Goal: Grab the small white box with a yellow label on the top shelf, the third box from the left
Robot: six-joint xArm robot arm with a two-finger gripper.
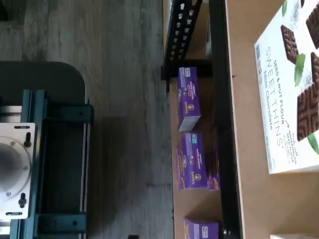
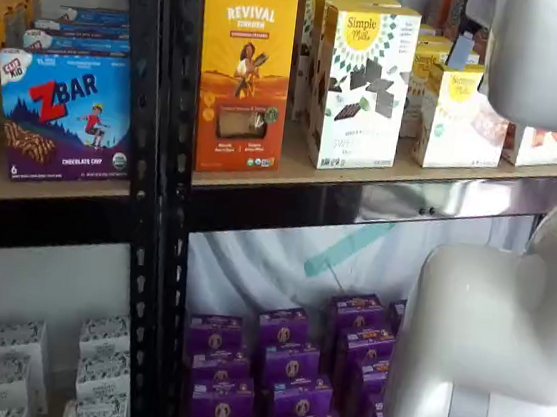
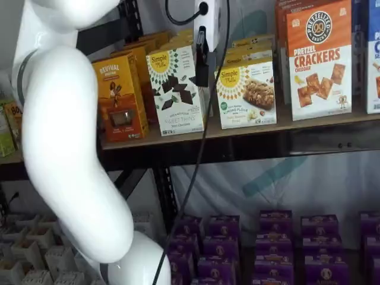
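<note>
The small white box point(image 3: 246, 95) with a yellow round logo stands on the top shelf point(image 3: 237, 129), right of the tall white chocolate carton point(image 3: 175, 89); it also shows in the other shelf view as the small white box point(image 2: 458, 118) on the top shelf point(image 2: 440, 202). My gripper point(image 3: 202, 74) hangs from above in front of the gap between those two cartons, just left of the small box's upper corner. Only one black finger shows side-on, with nothing held. The wrist view shows the tall white carton point(image 1: 289, 89), not the small box.
An orange carton point(image 3: 120, 98) stands left of the tall white one and a pretzel cracker carton point(image 3: 320, 59) right of the small box. Purple boxes point(image 3: 267, 243) fill the lower shelf. My white arm point(image 3: 65, 148) crosses the foreground, with a cable point(image 3: 199, 154) hanging down.
</note>
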